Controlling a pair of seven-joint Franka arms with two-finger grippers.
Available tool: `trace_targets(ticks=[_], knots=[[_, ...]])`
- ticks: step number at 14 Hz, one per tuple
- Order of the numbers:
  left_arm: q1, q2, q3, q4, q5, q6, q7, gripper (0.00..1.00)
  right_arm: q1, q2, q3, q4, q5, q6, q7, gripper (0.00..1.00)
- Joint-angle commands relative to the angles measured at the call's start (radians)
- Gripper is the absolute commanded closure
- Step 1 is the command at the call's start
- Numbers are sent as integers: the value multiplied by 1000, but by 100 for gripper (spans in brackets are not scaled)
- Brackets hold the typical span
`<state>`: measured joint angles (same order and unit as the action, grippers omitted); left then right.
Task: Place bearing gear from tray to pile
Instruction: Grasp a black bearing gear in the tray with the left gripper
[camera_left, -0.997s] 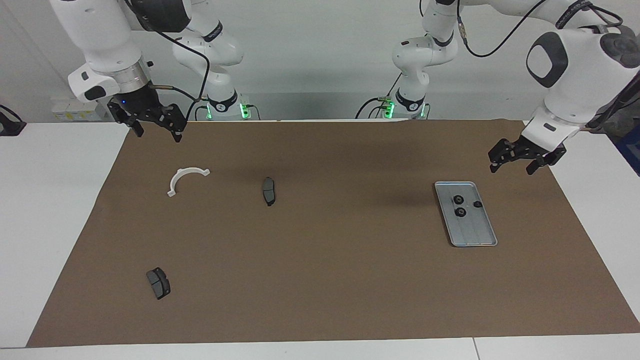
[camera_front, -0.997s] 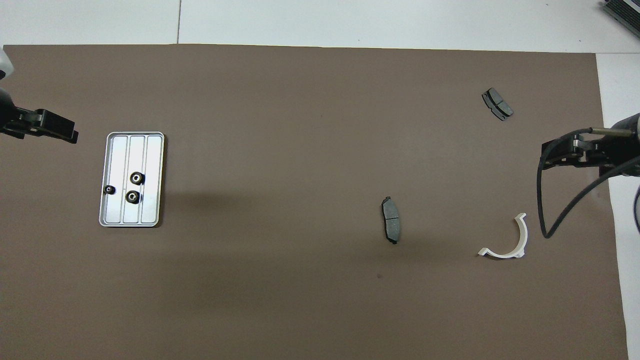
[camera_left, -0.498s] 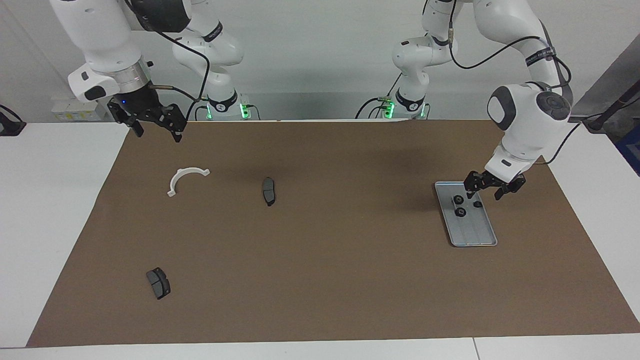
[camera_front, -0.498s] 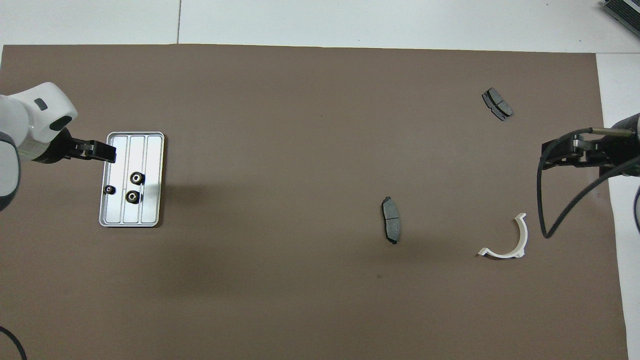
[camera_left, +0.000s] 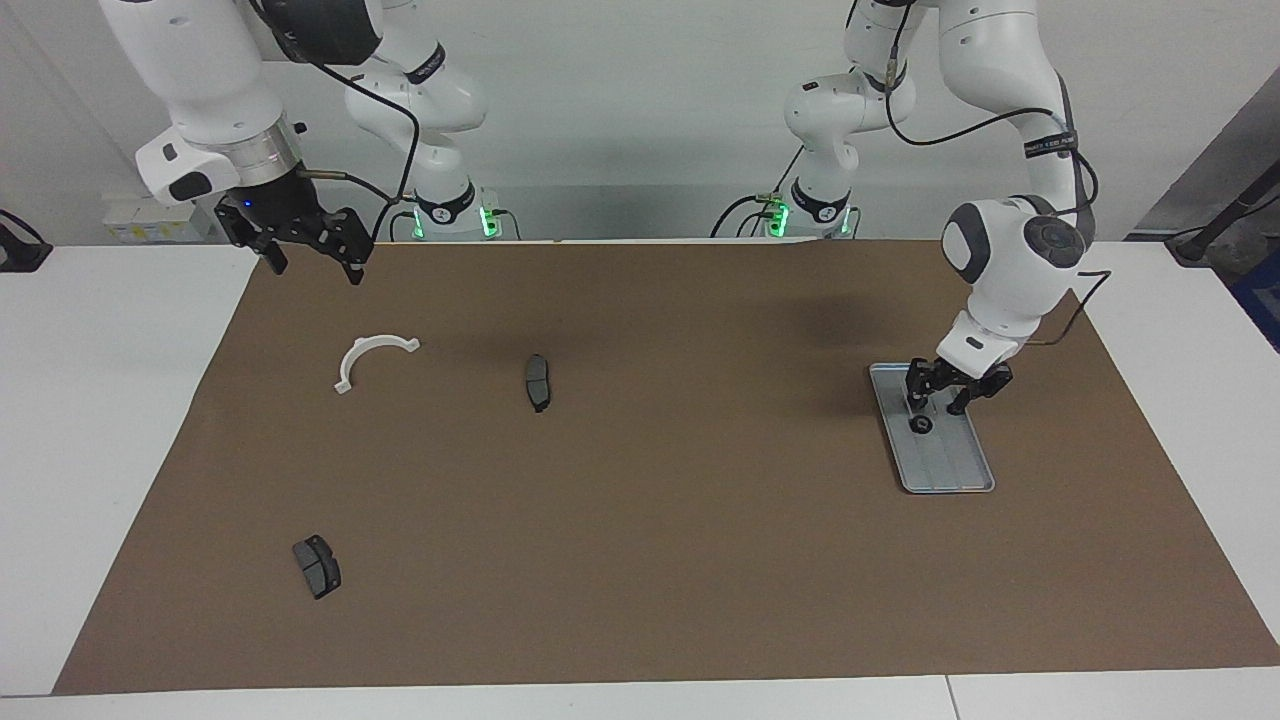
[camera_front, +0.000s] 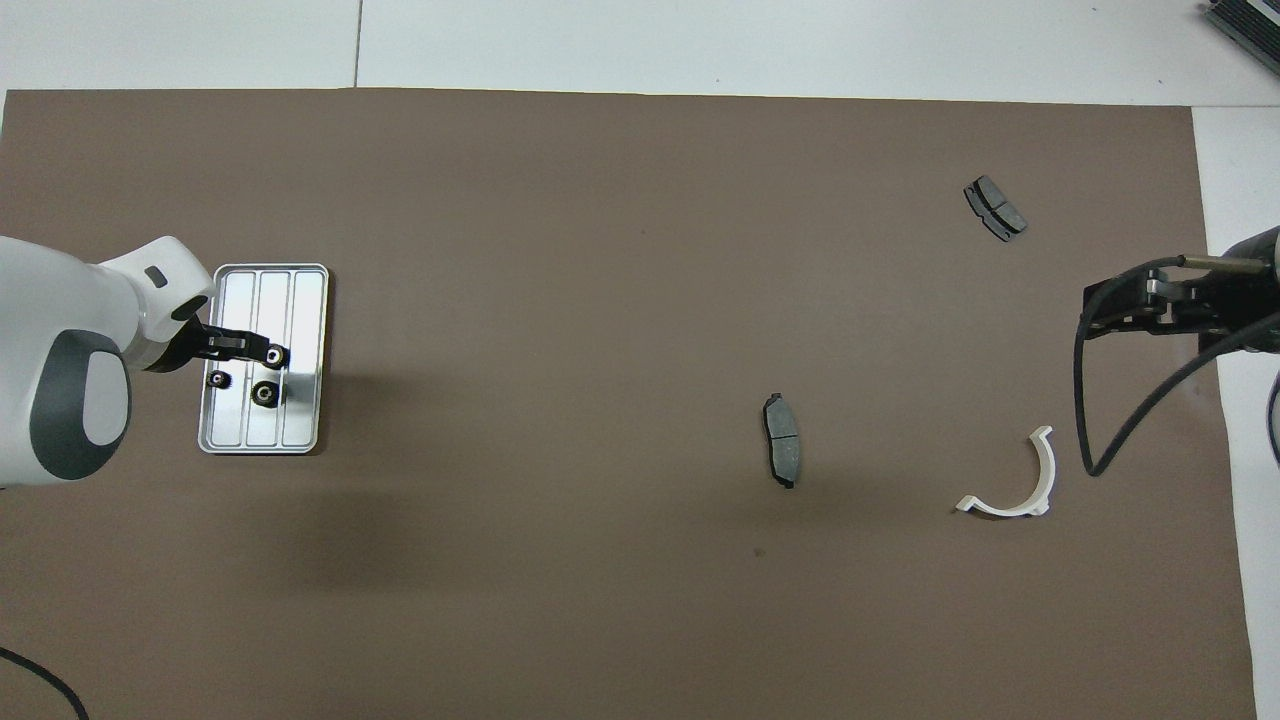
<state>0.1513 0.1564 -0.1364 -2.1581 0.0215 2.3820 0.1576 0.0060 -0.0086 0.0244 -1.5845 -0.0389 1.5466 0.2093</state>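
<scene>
- Left gripper (camera_left: 941, 399) coming down over tray (camera_left: 962, 474), fingers apart, still above a bearing gear (camera_front: 273, 354); holding nothing.
- Gear looks small, rigid, light, probably slick; grip across the outer rim.
- Right gripper (camera_left: 312, 257) waits open over the table's edge near the white bracket (camera_left: 368, 357).

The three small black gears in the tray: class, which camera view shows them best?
The overhead view: all three gears show in the tray, the left gripper above one. The facing view shows one clearly; the gripper hides the others.
</scene>
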Motion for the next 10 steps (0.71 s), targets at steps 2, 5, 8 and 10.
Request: trace_targets(ticks=[2,5,8,10], knots=[[-9,29,3,-49,14,112,-3,30,-9,-16,2,-9,20,-11,-28,0],[-27,52,3,-49,14,150,2,30,-9,-16,2,-9,20,-10,-28,0],[-29,52,3,-49,14,143,3,47,-9,-16,2,-9,20,-10,-28,0],[-27,51,3,-49,14,123,2,64,-9,-16,2,-9,20,-11,-28,0]])
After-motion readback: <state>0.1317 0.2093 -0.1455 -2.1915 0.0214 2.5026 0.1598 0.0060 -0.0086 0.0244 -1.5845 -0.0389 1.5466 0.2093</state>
